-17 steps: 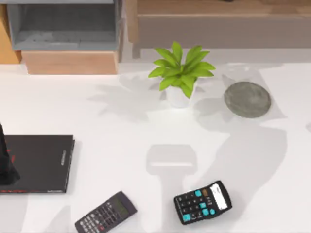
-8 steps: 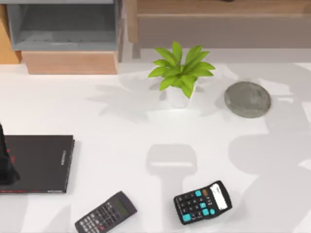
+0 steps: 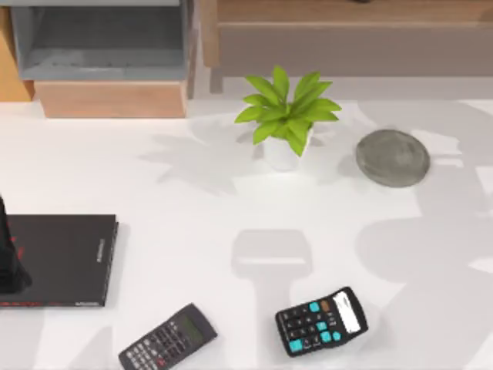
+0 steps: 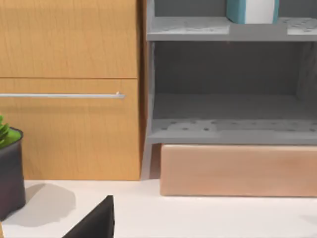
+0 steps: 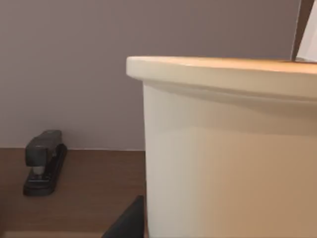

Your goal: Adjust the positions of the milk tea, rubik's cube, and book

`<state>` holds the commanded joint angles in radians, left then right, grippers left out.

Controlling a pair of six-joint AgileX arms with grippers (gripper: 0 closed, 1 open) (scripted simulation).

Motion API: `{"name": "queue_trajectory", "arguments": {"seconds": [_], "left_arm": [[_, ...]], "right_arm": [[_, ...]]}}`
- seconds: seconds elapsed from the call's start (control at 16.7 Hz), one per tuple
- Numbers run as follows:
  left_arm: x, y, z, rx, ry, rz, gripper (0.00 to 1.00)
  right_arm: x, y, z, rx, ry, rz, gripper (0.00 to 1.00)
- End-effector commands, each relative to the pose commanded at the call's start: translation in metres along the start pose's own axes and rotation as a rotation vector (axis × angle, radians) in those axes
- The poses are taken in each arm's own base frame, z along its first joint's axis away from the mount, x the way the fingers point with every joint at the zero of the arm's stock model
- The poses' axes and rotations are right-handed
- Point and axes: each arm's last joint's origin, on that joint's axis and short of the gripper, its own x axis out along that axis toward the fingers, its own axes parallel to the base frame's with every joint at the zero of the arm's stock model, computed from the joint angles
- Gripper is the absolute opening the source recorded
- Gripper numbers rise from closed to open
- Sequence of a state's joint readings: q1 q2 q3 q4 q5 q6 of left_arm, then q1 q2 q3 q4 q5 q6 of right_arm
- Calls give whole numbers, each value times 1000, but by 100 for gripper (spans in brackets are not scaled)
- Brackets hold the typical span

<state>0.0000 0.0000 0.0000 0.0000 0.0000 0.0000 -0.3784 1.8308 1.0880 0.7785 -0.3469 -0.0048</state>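
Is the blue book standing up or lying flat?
Standing up. In the left wrist view the book stands on the top shelf of the grey rack, its teal cover beside pale page edges; its upper part is cut off.

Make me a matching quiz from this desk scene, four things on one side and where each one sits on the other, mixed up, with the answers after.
Things:
1. potted plant
2. grey coaster
3. black book
4. milk tea

Places:
A. at the table's left edge
B. close up in the right wrist view
C. back of the table, near the middle
D. on the table, right of the plant

Pairs: 1-C, 2-D, 3-A, 4-B
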Motion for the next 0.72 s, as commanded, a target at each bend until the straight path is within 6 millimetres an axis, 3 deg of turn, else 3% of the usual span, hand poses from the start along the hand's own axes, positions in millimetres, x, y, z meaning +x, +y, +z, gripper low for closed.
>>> {"name": "queue_trajectory", "arguments": {"seconds": [0.12, 0.36, 0.54, 0.72], "left_arm": [[0, 0, 0, 0, 0, 0, 100], [0, 0, 0, 0, 0, 0, 100], [0, 0, 0, 0, 0, 0, 100], [0, 0, 0, 0, 0, 0, 100]], "right_arm": [[0, 30, -1, -36, -42, -2, 0], [-9, 114, -15, -79, -178, -19, 0], [-24, 173, -42, -52, -254, -31, 0], [-41, 217, -80, -10, -253, -21, 0]]}}
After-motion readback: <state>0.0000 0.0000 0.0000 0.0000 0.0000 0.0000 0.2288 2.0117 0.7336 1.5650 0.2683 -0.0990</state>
